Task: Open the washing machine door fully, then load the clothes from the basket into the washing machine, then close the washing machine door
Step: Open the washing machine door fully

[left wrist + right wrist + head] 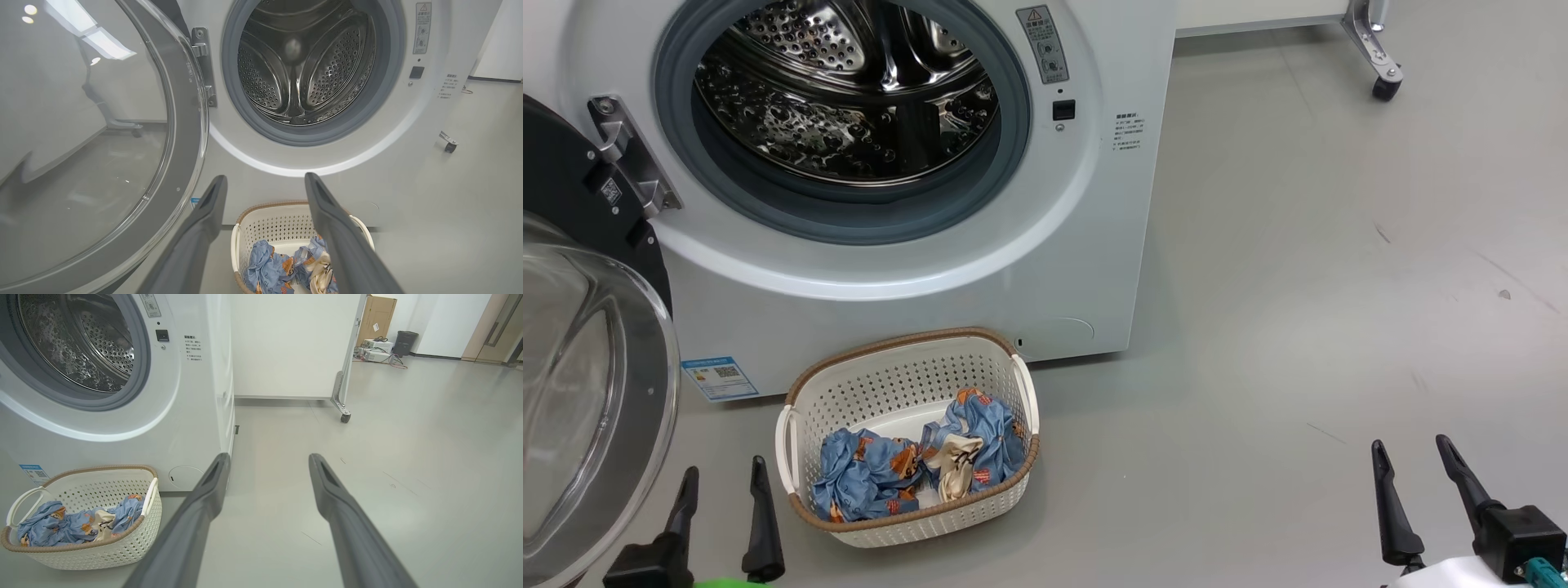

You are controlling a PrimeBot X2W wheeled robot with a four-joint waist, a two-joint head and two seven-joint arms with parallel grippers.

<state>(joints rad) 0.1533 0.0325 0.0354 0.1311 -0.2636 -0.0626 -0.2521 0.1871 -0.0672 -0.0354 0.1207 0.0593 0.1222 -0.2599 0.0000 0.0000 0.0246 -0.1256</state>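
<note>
Big white front-loading washing machine [915, 278]. Its round glossy black door with bulging glass window [572, 392] stands swung wide on the left hinge. Small cream perforated plastic basket, brown-rimmed [907, 367], sits on the grey floor [1298, 286] just before the machine's front. Blue bear-print clothes [882, 474] (some cream cloth among them) lie against the basket's near wall. Left gripper [725, 465] and right gripper [1410, 441]: jaws spread, holding nothing.

Head view: high, angled down on the washing machine [915, 318] front and floor [1298, 286]. Left wrist view: low and close, facing the drum [304, 65] squarely. Right wrist view: low, set further right, looking obliquely along the machine's front. All three share the basket [907, 380]
</note>
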